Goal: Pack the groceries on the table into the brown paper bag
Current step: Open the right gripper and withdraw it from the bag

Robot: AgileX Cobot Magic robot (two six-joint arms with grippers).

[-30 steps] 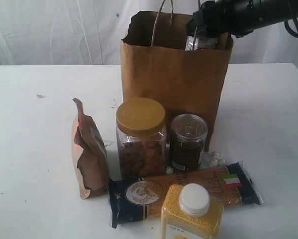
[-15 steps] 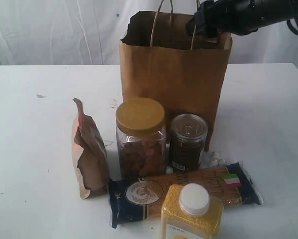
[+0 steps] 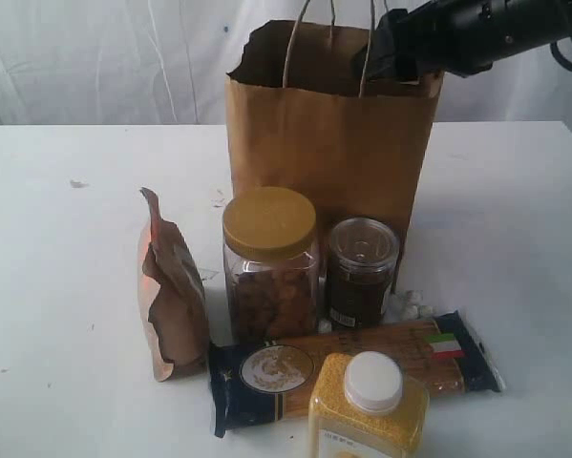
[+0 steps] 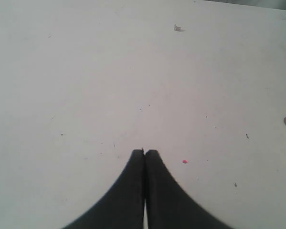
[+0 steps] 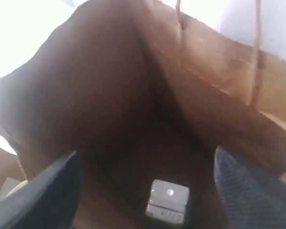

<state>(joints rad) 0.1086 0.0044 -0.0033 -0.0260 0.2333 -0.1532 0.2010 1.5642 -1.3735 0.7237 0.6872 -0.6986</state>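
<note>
Two arms work here, and only the right one shows in the exterior view: it enters from the upper right of the frame as a dark barrel, with the right gripper (image 3: pixel 385 53) at the right side of the mouth of the brown paper bag (image 3: pixel 324 153). In the right wrist view its fingers (image 5: pixel 42 195) stand spread apart with nothing between them, looking down into the bag. On the bag's floor lies the small white-blue carton (image 5: pixel 167 200), alone as far as the dim interior shows. The left gripper (image 4: pixel 144 152) has its fingers pressed together, empty, over bare table (image 3: pixel 56 286). The bag stands upright at upper centre, top edge ragged, two cord handles (image 3: pixel 290 48) rising above it. In front of it stand the gold-lidded clear jar (image 3: pixel 270 262) and, just beside it to the right, the smaller dark jar (image 3: pixel 360 272); the coppery pouch (image 3: pixel 171 291) stands left of them. The long navy-ended spaghetti pack (image 3: pixel 352 361) lies across the lower centre, with the white-capped yellow bottle (image 3: pixel 367 405) before it at the bottom edge. White pellets (image 3: pixel 410 305) lie right of the dark jar. Broad bare tabletop spreads to the left and right of the cluster
</note>
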